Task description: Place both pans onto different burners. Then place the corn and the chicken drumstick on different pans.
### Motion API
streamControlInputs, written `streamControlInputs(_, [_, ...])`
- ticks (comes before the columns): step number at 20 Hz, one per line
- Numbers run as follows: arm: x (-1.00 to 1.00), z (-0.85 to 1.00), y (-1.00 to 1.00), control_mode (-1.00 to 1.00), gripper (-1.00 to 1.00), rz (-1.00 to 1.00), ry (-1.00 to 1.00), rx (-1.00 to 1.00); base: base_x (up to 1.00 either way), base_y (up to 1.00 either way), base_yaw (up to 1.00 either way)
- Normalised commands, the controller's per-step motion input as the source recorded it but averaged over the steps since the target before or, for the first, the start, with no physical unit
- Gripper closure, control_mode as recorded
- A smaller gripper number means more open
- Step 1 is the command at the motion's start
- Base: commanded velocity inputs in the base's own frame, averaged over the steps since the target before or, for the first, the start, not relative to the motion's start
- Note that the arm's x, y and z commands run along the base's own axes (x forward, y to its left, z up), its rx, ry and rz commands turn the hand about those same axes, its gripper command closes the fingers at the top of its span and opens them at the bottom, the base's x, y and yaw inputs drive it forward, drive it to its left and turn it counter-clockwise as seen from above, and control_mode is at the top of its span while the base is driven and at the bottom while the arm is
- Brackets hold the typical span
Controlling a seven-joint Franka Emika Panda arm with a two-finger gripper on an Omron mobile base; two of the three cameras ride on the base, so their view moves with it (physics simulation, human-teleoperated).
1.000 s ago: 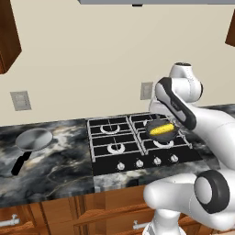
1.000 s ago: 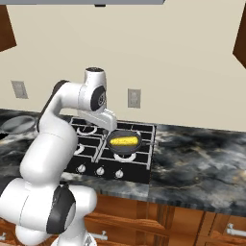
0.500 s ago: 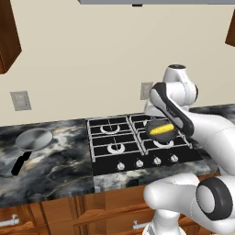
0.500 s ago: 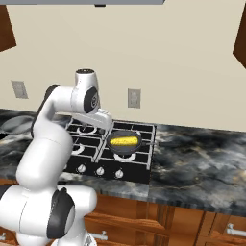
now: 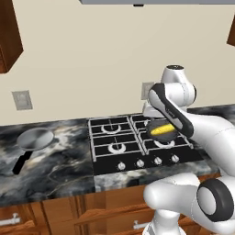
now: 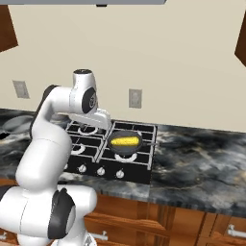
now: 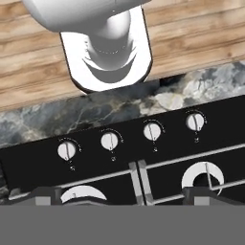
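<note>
The darker grey pan (image 6: 126, 143) sits on the right half of the black cooktop (image 5: 137, 156), over the back right burner, and the yellow corn (image 6: 124, 141) lies in it; both also show as pan (image 5: 161, 131) and corn (image 5: 160, 130). On the counter far left rests the light silver pan (image 5: 35, 138), its black handle pointing toward me. My gripper (image 7: 122, 196) hangs open above the cooktop's front middle, between the two front burners (image 7: 83, 194), with nothing between its fingers. From the right base its hand (image 6: 92, 120) is left of the corn pan. The chicken drumstick is out of view.
A row of silver knobs (image 7: 110, 140) lines the cooktop's front edge. Marble counter (image 6: 192, 163) stretches to the right of the cooktop and to its left (image 5: 59, 160). Wall outlets (image 5: 21, 99) sit on the back wall, wooden drawers below.
The arm has swung left, carrying the open gripper away from above the corn pan toward the cooktop's middle. Pans and corn have not moved.
</note>
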Motion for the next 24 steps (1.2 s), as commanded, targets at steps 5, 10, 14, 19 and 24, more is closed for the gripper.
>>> streamControlInputs(5, [0.00,0.00,0.00,1.00,-1.00,0.00,0.00,0.00,0.00,0.58,0.04])
streamControlInputs(10, [0.00,0.00,0.00,1.00,-1.00,0.00,0.00,0.00,0.00,0.95,0.00])
streamControlInputs(14, [0.00,0.00,0.00,1.00,-1.00,0.00,0.00,0.00,0.00,0.74,0.00])
streamControlInputs(19, [0.00,0.00,0.00,1.00,-1.00,0.00,0.00,0.00,0.02,0.42,0.02])
streamControlInputs(24, [0.00,0.00,0.00,1.00,-1.00,0.00,0.00,0.00,0.20,0.21,0.01])
